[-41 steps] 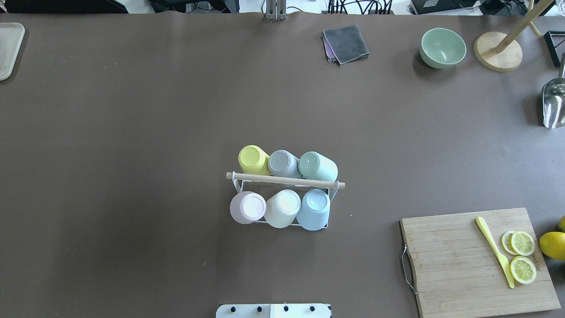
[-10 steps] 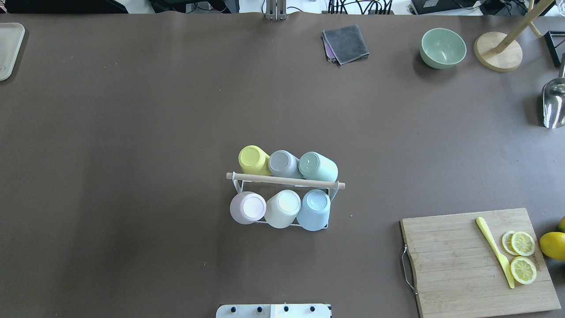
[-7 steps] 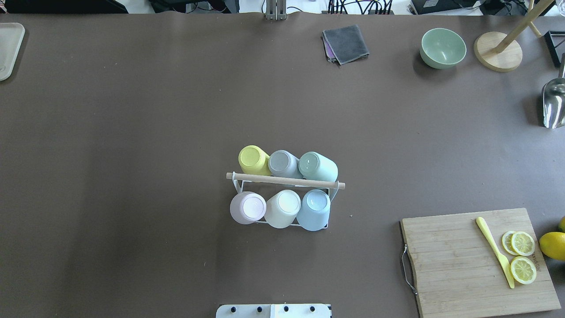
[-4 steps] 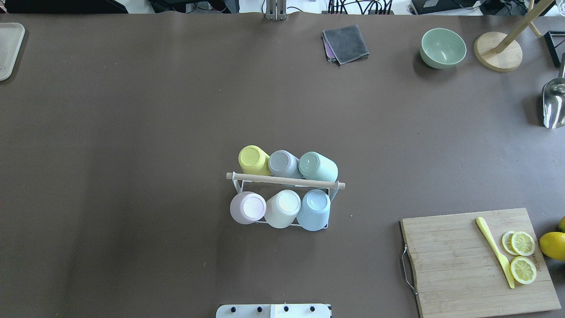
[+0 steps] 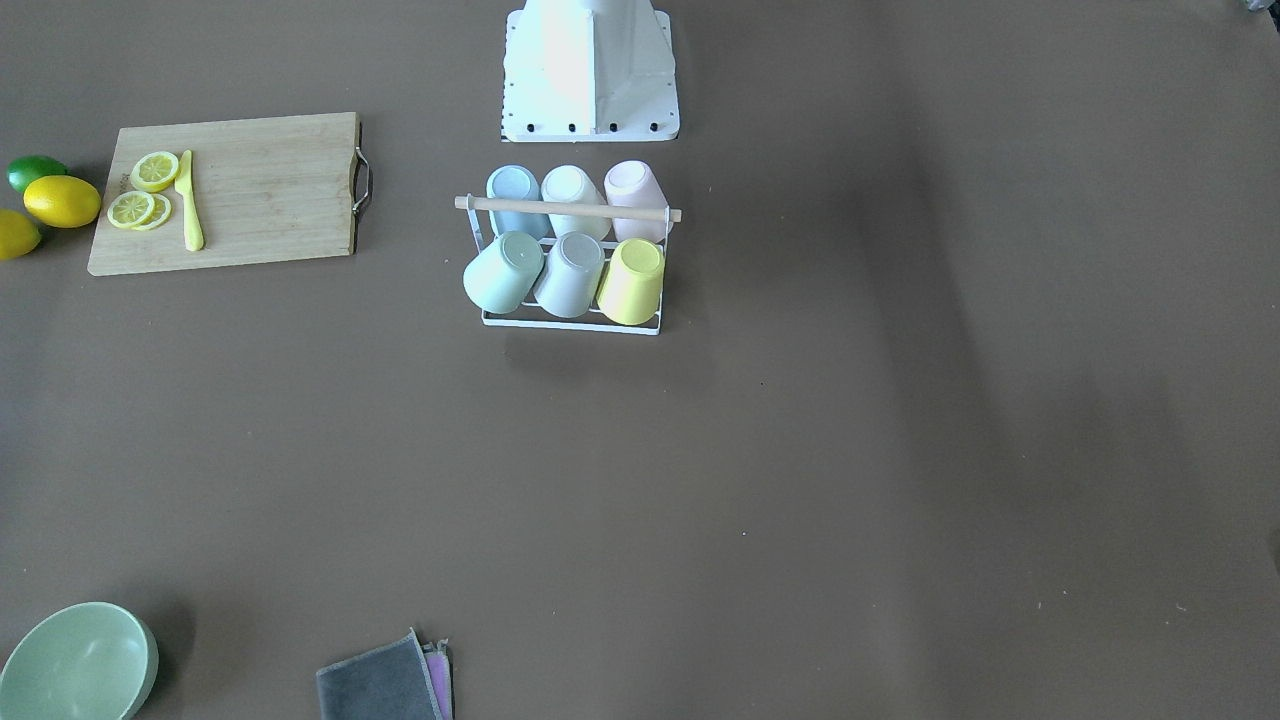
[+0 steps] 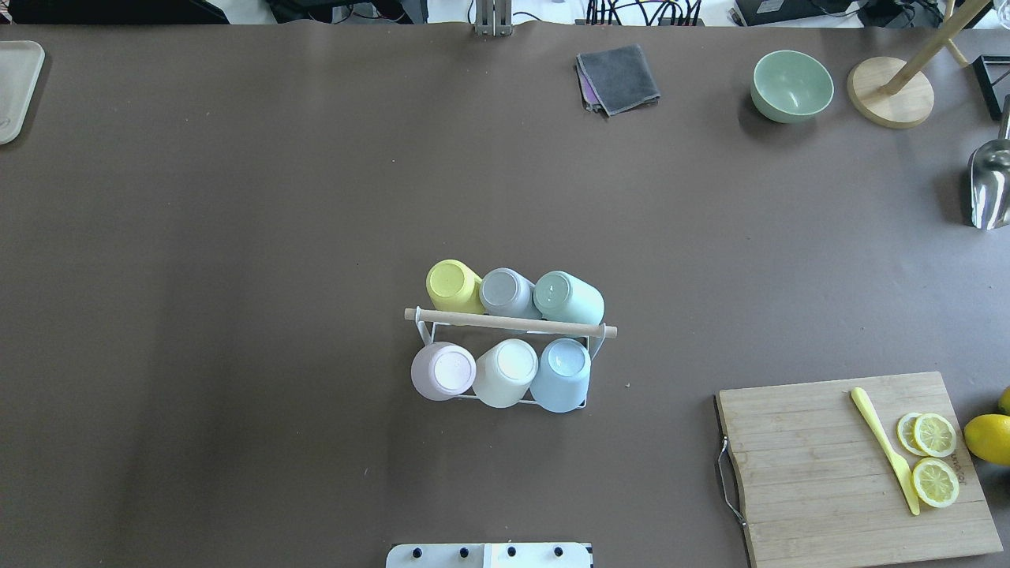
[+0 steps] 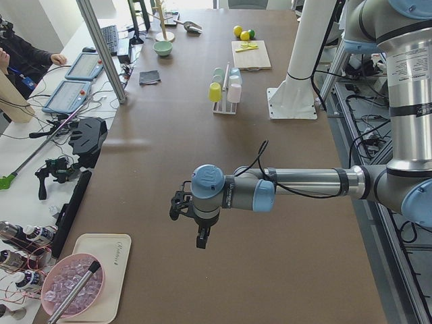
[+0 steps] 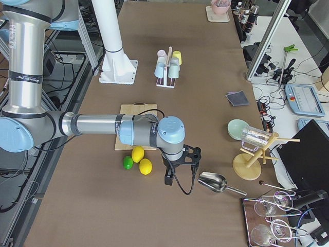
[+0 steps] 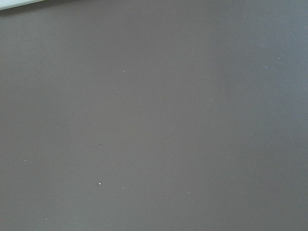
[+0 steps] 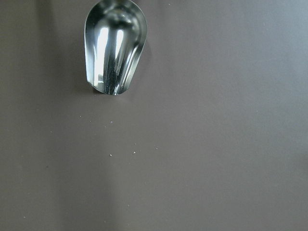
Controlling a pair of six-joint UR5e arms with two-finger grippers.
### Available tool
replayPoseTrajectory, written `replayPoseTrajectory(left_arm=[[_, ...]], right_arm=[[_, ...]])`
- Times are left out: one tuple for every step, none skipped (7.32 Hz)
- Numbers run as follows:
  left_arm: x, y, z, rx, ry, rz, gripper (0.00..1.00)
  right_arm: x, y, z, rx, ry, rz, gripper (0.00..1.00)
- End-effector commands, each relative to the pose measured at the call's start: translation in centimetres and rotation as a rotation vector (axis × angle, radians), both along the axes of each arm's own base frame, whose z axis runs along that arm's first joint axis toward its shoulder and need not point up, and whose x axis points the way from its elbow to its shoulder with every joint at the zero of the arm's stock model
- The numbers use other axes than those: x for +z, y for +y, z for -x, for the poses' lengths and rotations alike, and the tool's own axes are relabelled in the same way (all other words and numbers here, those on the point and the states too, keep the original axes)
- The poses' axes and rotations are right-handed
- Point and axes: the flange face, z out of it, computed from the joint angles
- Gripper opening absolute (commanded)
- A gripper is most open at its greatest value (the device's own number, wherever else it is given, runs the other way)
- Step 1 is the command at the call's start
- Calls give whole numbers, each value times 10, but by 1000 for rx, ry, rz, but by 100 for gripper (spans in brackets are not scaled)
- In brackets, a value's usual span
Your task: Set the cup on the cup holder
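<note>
Cup holder (image 6: 510, 322) stands mid-desk (image 6: 237, 197), six cups (image 6: 505, 372) inverted to seat on it, judged full. Left end effector (image 7: 200, 237) and right end effector (image 8: 182, 176) hang well apart; open or closed, cannot tell.

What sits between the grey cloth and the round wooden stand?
The green bowl sits between the grey cloth and the round wooden stand. The overhead view shows it best.
</note>
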Motion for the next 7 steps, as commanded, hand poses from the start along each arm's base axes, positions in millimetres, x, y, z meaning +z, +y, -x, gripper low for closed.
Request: replayPoseTrajectory(left_arm=[[-5,-5,0,1,0,-12,98],[-8,-11,0,3,-2,-19,98],[-9,-12,0,4,-2,-23,98],[-9,-12,0,4,-2,-22,98],[-9,-12,0,5,-1,-21,98],[-10,-14,0,5,-1,-23,98],[-10,-14,0,5,-1,-23,98]], right_arm=[[-1,-1,1,-1,-1,-5,100],[-1,-1,0,0,-1,-5,100],[-1,-1,0,0,-1,-5,100],[-1,-1,0,0,-1,-5,100],[-1,-1,0,0,-1,-5,100],[-1,-1,0,0,-2,-5,100],[-1,-1,1,-1,-1,-5,100]])
